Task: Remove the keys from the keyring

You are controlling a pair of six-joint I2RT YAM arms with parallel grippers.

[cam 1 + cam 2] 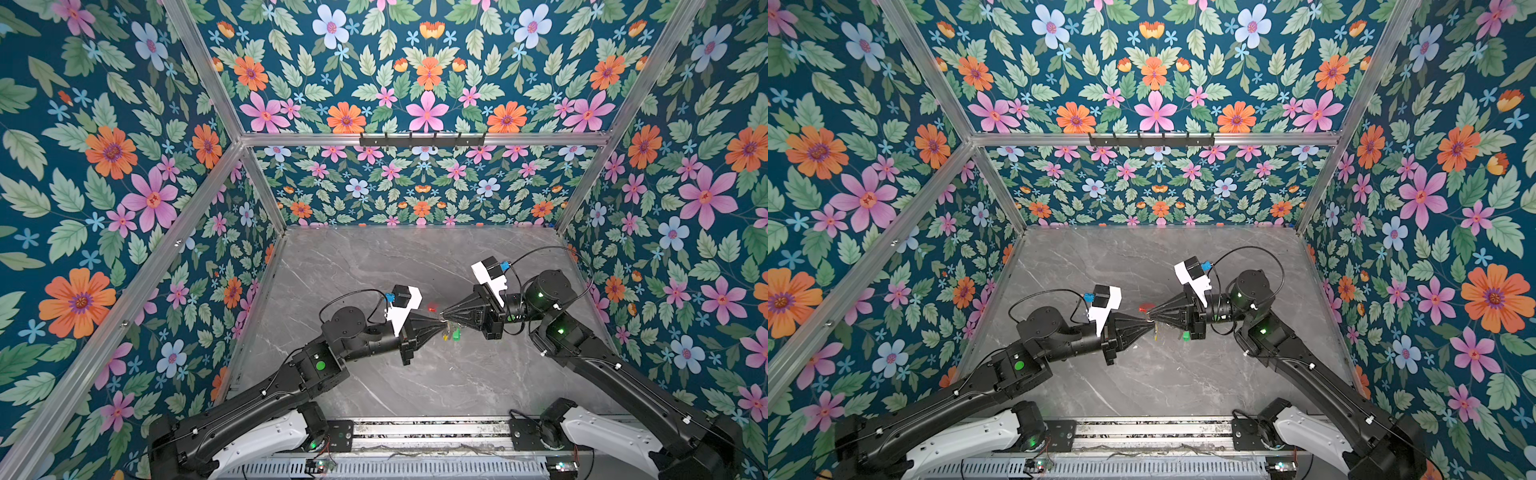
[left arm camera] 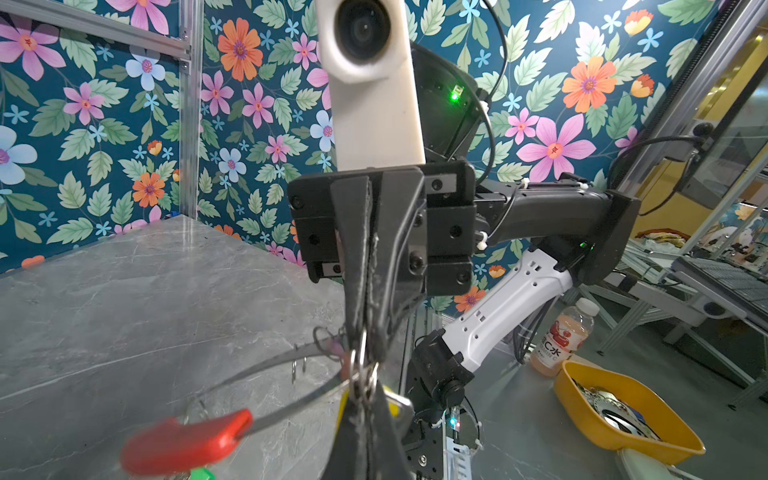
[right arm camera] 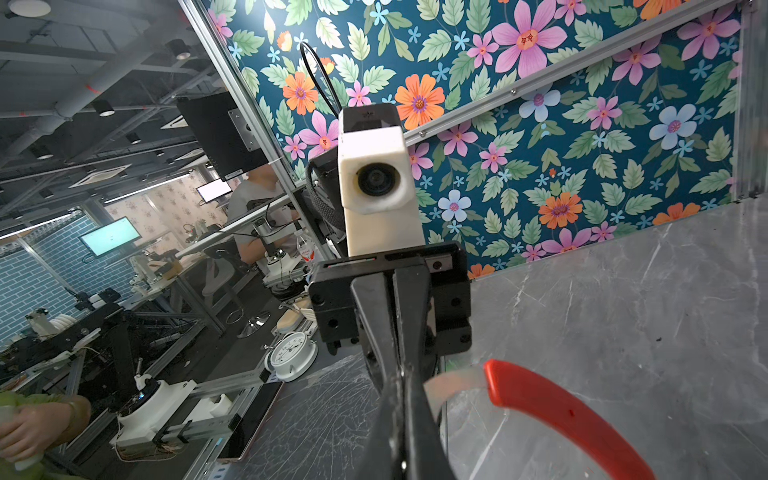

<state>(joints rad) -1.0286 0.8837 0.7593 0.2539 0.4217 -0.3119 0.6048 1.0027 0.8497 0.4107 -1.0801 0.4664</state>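
The green key is off and lies on the table, I think; the yellow key (image 1: pixel 445 336) still hangs from the keyring (image 2: pixel 187 440) held up over the middle of the table (image 1: pixel 415 374), my right gripper (image 2: pixel 362 336) pinched tight on its hoop and my left gripper (image 2: pixel 365 399) pinched on a small silver ring (image 2: pixel 360 374).

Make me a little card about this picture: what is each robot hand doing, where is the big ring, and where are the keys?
left gripper: shut, pinching a silver split ring
right gripper: shut on the keyring, tip to tip with the left
keyring: in the air above the table
yellow tag: hangs right under the grippers
green tag: lower down, lying on the table
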